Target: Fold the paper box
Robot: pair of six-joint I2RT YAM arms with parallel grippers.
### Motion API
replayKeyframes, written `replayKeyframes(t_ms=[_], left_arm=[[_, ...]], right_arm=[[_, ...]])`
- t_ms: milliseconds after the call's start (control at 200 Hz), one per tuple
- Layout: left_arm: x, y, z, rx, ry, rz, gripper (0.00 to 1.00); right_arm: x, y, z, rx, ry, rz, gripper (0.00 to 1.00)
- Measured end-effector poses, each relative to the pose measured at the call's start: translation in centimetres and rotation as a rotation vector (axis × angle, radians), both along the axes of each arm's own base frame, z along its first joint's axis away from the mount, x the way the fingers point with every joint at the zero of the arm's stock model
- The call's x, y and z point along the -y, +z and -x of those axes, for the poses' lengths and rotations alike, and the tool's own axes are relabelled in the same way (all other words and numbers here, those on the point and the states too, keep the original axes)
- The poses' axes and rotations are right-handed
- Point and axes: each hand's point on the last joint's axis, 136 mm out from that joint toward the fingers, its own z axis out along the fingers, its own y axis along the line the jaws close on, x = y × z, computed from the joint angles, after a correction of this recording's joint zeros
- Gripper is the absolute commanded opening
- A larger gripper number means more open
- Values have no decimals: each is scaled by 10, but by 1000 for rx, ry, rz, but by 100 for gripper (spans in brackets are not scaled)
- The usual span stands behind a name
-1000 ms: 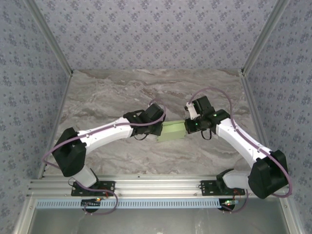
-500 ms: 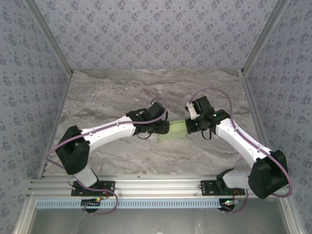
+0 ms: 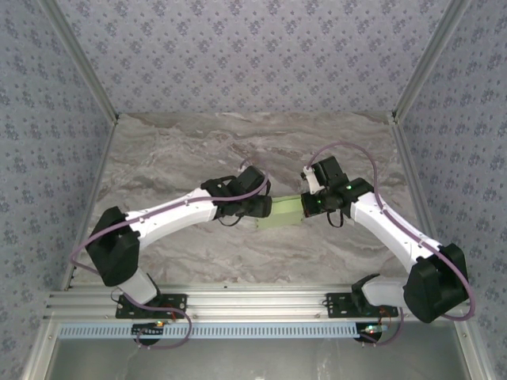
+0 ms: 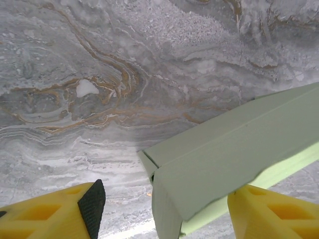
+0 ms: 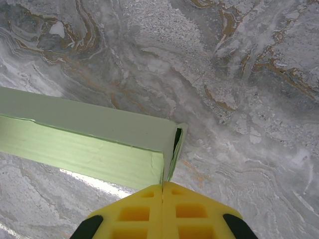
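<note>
- Shift: left gripper (image 4: 167,206), fingers spread wide around one end of the paper box (image 3: 285,212), has eased back slightly after pushing in
- right gripper (image 5: 163,191) stays pinched on the opposite end; box mid-table (image 3: 198,150) between the arms
- probably re-aiming for the end flap

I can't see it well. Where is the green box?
In the top view the box lies in the middle of the table, between the left fingers and the right fingers, which pinch its right end.
</note>
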Motion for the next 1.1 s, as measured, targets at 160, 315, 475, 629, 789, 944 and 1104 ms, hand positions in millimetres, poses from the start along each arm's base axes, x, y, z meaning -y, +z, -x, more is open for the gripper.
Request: replayKeyframes(t_ms=[160,315,475,629,789,944,1104], left_arm=[[1,13,1,13,3,49,54],[8,12,6,-15,-14,86,34],[9,11,8,-22,-26,87,26],[10,10,8,-27,-28,87,45],[7,8,11,-37,-30,74,43],[5,6,13,-45,-34,59,35],[5,4,16,-50,-36,51,28]], right_arm=[[-1,0,1,-2,-2,-3,0],[-1,0,1,-2,-2,-3,0],[-1,0,1,-2,-4,-3,0],[-1,1,1,0,-7,-4,0],[-1,0,1,-3,-14,-7,0],[0,-1,2,-5,-19,-4,0],[1,-1,2,-4,-22,-1,0]])
